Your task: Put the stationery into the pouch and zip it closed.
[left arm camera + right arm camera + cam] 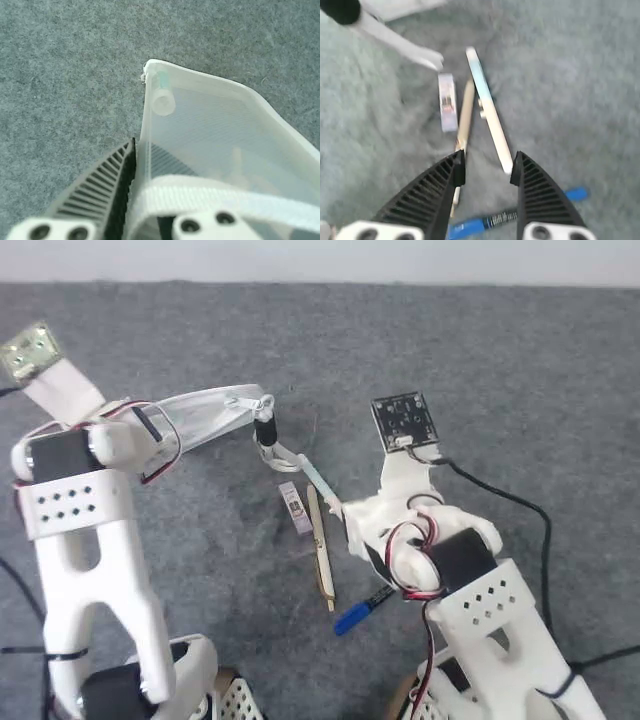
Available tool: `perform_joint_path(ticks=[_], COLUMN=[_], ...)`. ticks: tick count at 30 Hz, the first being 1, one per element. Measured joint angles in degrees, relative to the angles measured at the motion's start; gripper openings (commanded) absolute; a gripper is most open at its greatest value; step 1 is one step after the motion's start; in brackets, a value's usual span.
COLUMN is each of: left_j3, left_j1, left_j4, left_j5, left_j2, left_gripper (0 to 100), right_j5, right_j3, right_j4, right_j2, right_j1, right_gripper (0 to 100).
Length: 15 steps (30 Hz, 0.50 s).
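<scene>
White pen (487, 107) lies at eleven o'clock from the spread right gripper (487, 165), long axis eleven-to-five in the high view; left gripper (142, 170) clamps the pouch (215, 130).

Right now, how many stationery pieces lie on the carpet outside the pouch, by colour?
White-and-teal pen: 1
Tan pencil: 1
Blue pen: 1
Small pale case: 1
Total: 4
</scene>
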Motion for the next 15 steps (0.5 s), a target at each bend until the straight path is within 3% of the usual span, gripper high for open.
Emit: perform_joint_path(ticks=[15], left_j3=[0.00], left_j1=[0.00], left_j4=[0.00], left_j5=[0.00], left_j2=[0.00], left_gripper=[1], right_j5=[-0.18], right_j3=[5.10], right_j4=[4.40], right_j2=[0.35], right_j1=[8.79], right_gripper=[14.5])
